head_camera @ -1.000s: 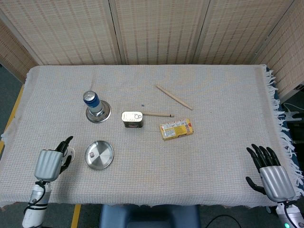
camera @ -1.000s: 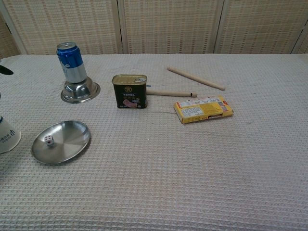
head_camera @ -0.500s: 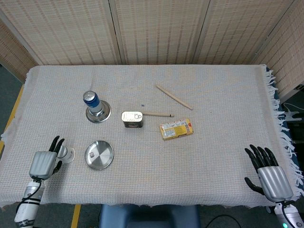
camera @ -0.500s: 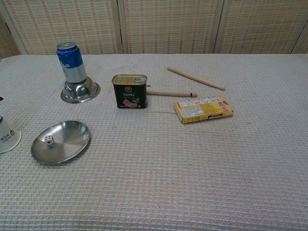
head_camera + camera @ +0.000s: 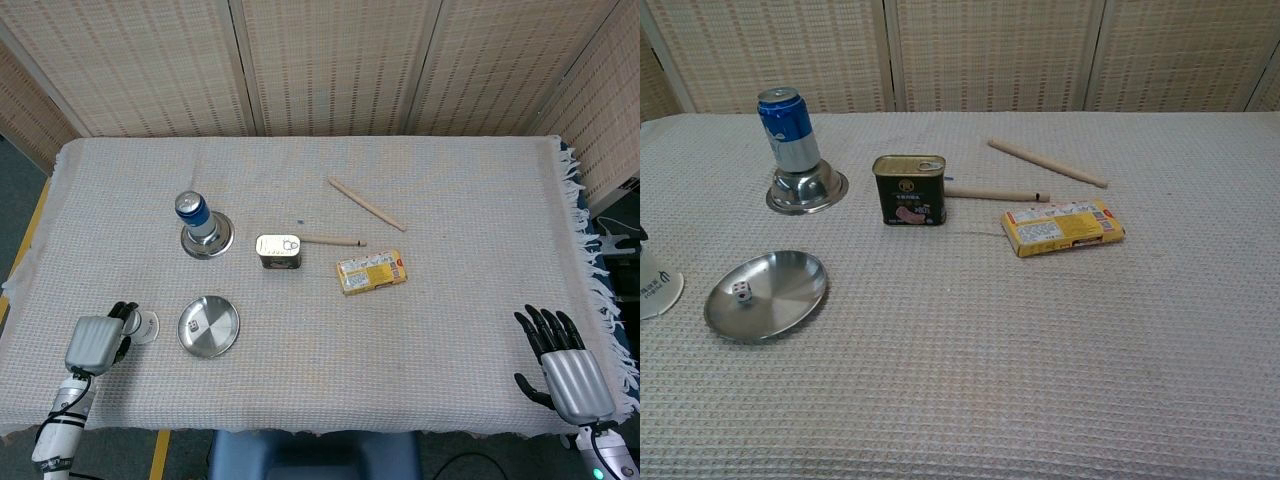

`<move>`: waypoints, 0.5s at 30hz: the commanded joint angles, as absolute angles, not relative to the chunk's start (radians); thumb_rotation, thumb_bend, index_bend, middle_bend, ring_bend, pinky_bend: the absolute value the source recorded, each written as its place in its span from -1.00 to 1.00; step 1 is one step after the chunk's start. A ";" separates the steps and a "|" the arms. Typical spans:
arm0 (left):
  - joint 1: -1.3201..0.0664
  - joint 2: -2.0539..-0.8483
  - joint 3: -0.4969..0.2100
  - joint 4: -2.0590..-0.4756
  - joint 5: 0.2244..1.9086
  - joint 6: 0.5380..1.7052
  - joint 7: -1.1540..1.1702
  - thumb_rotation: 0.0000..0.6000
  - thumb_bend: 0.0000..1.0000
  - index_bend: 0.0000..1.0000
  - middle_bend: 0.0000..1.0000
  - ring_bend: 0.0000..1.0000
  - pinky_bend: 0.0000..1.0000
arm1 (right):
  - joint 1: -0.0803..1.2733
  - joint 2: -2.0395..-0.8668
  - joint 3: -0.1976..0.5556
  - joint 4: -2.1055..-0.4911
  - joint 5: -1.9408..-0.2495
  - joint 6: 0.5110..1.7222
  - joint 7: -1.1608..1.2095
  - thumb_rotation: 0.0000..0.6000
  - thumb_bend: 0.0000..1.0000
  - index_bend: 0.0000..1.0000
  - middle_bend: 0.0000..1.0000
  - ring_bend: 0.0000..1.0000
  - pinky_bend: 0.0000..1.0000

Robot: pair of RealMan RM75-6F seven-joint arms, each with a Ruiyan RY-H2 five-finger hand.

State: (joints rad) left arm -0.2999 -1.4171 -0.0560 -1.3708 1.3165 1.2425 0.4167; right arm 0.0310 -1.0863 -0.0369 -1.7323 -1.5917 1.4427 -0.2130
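Resting at the table's near left edge, the left hand (image 5: 93,343) touches a white cup (image 5: 142,326) with loosely spread fingertips, beside the plate (image 5: 209,326). The right hand (image 5: 565,370) sits empty, fingers apart.

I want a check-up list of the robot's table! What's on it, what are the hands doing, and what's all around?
Surface: table under a beige waffle-weave cloth, fringed at the right edge.
Job's things: white upside-down paper cup by the left hand; round steel plate beside it, holding a small white die.
Clutter: blue drink can standing on an upturned steel bowl; dark green meat tin; yellow flat box; two wooden sticks, one behind the tin.
Hands: left hand at the cup, fingertips by it, contact unclear; right hand open, fingers spread, holding nothing.
Cables: a thin cable along the left forearm.
Surroundings: woven reed screens behind the table.
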 commanded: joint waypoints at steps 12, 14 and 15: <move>-0.285 -1.412 -0.046 -1.408 1.440 1.358 0.314 1.00 -0.10 -0.20 -0.08 0.79 1.00 | 0.036 -1.087 -0.036 -1.732 -1.584 1.433 -0.213 0.86 -0.65 -1.00 -1.00 -1.00 -1.00; -0.292 -1.407 -0.042 -1.435 1.475 1.369 0.298 1.00 -0.10 -0.19 -0.06 0.79 1.00 | 0.036 -1.086 -0.035 -1.734 -1.583 1.434 -0.211 0.86 -0.65 -1.00 -1.00 -1.00 -1.00; -0.297 -1.405 -0.040 -1.448 1.486 1.367 0.300 1.00 -0.10 -0.19 -0.06 0.79 1.00 | 0.036 -1.085 -0.035 -1.735 -1.584 1.433 -0.210 0.86 -0.66 -1.00 -1.00 -1.00 -1.00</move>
State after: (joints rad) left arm -0.2914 -1.4116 -0.0451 -1.4216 1.4606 1.3573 0.3119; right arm 0.0360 -1.0858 -0.0354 -1.7344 -1.5839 1.4334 -0.2098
